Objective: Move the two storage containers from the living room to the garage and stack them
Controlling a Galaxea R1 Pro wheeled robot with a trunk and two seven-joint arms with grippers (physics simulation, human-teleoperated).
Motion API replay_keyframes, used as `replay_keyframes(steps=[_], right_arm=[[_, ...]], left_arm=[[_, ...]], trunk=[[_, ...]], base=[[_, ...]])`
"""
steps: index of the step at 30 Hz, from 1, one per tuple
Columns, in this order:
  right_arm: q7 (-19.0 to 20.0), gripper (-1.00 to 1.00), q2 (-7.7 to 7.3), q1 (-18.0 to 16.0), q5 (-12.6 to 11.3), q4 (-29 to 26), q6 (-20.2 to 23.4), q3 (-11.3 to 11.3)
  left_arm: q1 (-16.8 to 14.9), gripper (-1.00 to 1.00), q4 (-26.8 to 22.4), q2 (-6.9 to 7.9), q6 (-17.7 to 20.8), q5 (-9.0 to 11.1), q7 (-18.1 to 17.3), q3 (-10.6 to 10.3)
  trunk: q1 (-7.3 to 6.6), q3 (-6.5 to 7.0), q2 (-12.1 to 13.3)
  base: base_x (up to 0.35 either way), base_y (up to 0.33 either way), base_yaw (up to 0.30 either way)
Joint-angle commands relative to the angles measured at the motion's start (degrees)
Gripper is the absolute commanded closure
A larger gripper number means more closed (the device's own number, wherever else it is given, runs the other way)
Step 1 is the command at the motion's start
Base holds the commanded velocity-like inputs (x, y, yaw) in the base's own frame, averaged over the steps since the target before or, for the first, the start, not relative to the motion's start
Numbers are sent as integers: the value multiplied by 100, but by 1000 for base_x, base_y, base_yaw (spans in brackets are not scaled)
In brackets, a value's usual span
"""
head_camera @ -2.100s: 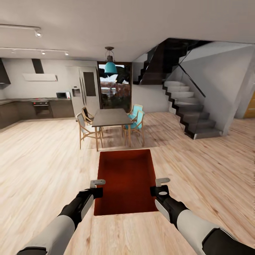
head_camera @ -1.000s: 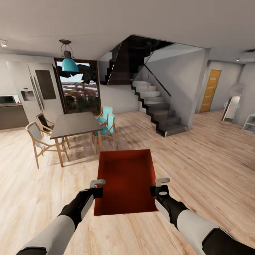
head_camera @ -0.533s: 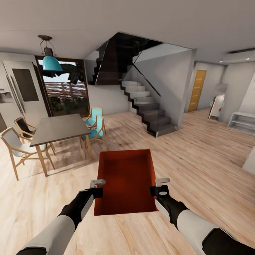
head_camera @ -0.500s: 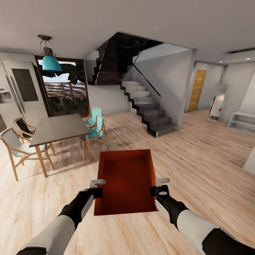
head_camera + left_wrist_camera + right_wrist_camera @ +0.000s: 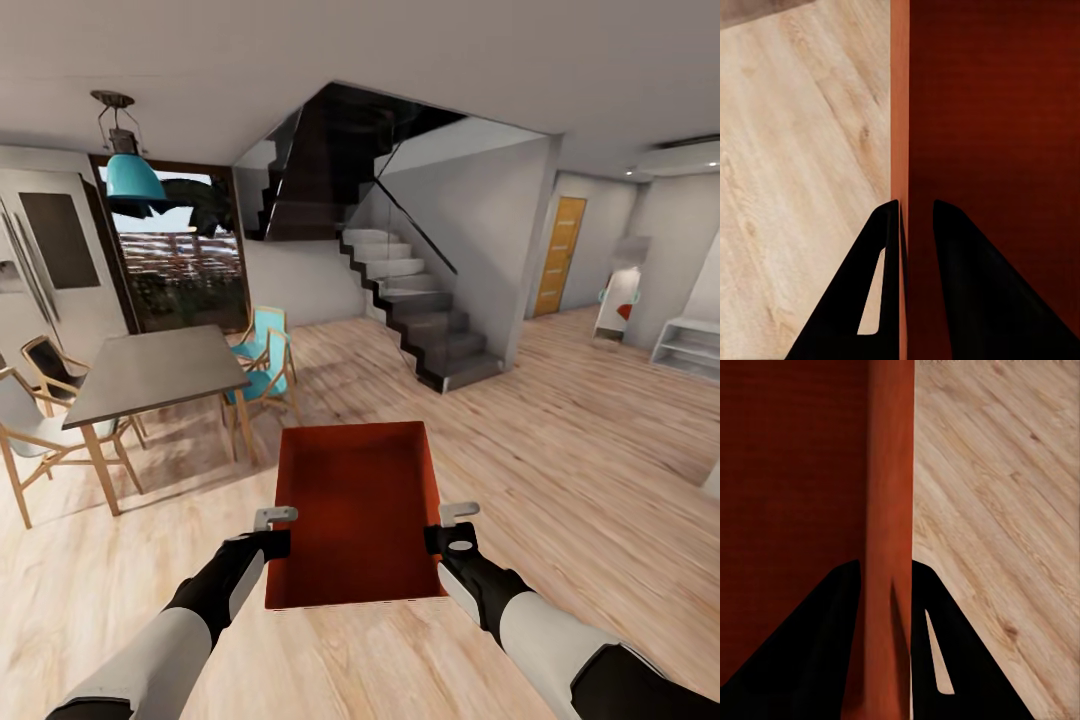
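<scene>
Carry phase, one storage container (image 5: 357, 515) held out in front of the trunk, above the light wood plank floor (image 5: 560, 470).

Left hand (image 5: 275, 518): pinching the container's left long wall; the left wrist view shows one finger (image 5: 874, 285) outside the wall and one inside, wall (image 5: 899, 112) between them. Right hand (image 5: 459, 513): pinching the right long wall in the same way, wall (image 5: 889, 510) clamped between its dark fingers (image 5: 832, 645). Container sits level, interior bare.

Change over the last two seconds: the whole head view has swung. The kitchen units have left the picture, the dining table (image 5: 150, 370) has slid far left of the container, and the staircase (image 5: 420, 320) now stands beyond the container's far end. An orange door (image 5: 560, 255) has come in at the far right. The container and both hands kept their places in the picture, so the base turned and the grip did not slip.

Judgement: wood floor, no concrete, so not the garage yet. Transit goes on; the orange door is perhaps the way out. Second container not accounted for here.
</scene>
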Motion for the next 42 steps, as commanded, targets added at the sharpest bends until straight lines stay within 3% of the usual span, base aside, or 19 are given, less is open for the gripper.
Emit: replay_keyframes(steps=[1,16,42], right_arm=[[-42,100,-4,-7,57,-85,40,4],[-48,100,-4,-7,52,-85,40,-8],[-50,100,-4,-7,48,-85,42,-4]], left_arm=[[5,100,6,0,32,86,61,-81],[5,100,6,0,31,84,58,-87],[5,100,5,0,30,69,55,-90]], trunk=[[6,-4,-6],[6,-4,-6],[6,-4,-6]], base=[[323,0,0],[323,0,-13],[323,0,-273]])
